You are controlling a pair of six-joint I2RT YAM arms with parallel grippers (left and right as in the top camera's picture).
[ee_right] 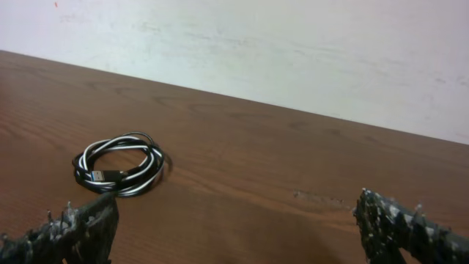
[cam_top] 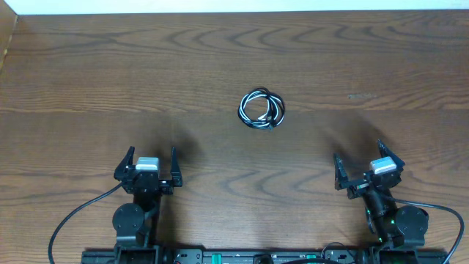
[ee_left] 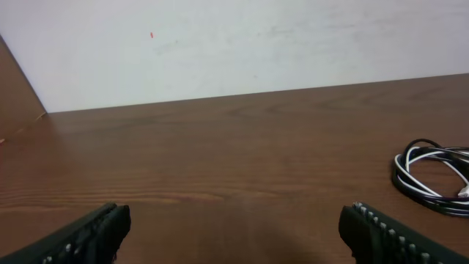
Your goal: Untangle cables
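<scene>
The thin black and white cables (cam_top: 261,109), coiled in one ring, are located mid-way across the brown wooden tabletop (cam_top: 88,73), well apart from the left hand (cam_top: 152,156) and right hand (cam_top: 359,159), both released and empty. If both cords are pinched together, the tangle may be tightened. A plug end (ee_right: 99,175) is clearly resolved only in the right wrist view.

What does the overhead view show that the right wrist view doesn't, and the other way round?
Only overhead: the left gripper, open, and the arm bases. Only right wrist: a plug end, clear enough to make out. Both: the black and white cables coiled together on the wooden table, and the open right gripper.
</scene>
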